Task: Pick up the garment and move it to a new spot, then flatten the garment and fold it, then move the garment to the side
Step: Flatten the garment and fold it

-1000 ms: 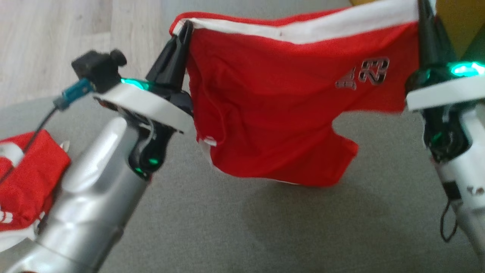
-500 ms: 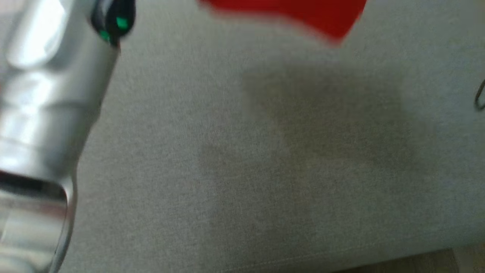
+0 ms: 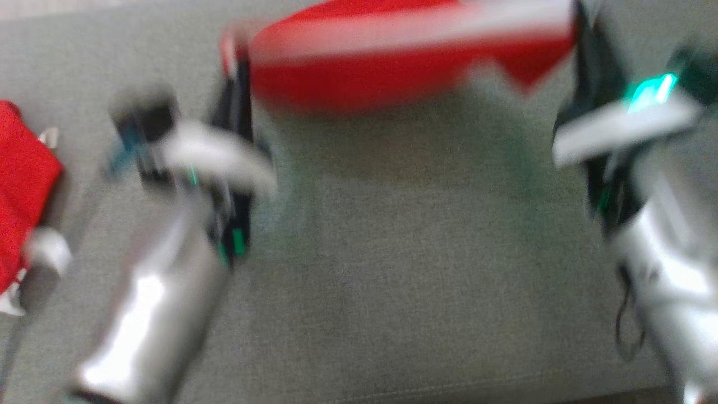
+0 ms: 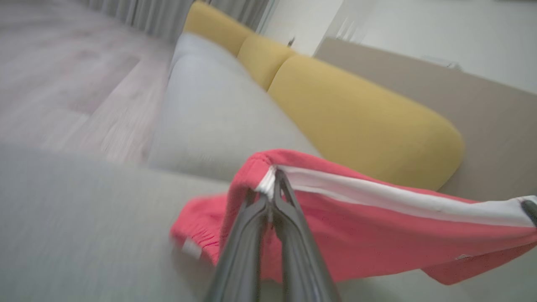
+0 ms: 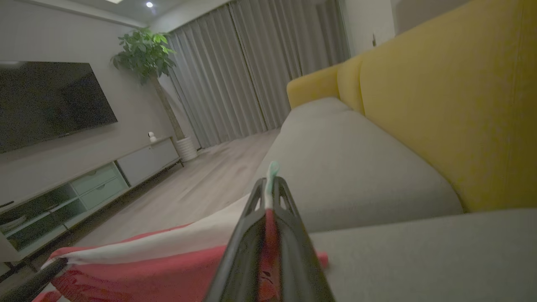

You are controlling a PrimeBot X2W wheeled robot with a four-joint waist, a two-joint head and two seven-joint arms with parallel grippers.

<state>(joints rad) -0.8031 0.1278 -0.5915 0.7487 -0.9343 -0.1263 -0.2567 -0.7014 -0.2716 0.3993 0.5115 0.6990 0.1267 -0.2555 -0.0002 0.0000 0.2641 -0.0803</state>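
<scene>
**Red garment strung between both grippers over the sofa seat**

The garment is red with a white band along its top edge. It is stretched out sideways and hangs by that band. The head view is badly motion-blurred, so no print or detail can be read on the cloth.

The left gripper has its fingers pressed together on one end of the white band, where the red edge folds over the tips. The right gripper is clamped tight on the other end, with a bit of pale cloth poking out above its tips and red fabric sandwiched lower down between the fingers. Each gripper pinches the garment and nothing else.

The garment sits over the far edge of the grey seat cushion, roughly centred between the cushion's left and right sides, with its shadow on the cushion below. I cannot tell whether the lower hem touches the cushion or hangs just clear of it.

Yellow back cushions run along the right side of the sofa. A second red cloth with white bits lies crumpled at the seat's left edge, well apart from the held garment.

Past the sofa in the right wrist view are a wood floor, grey curtains, a potted plant, a wall TV and a low cabinet under it.
</scene>
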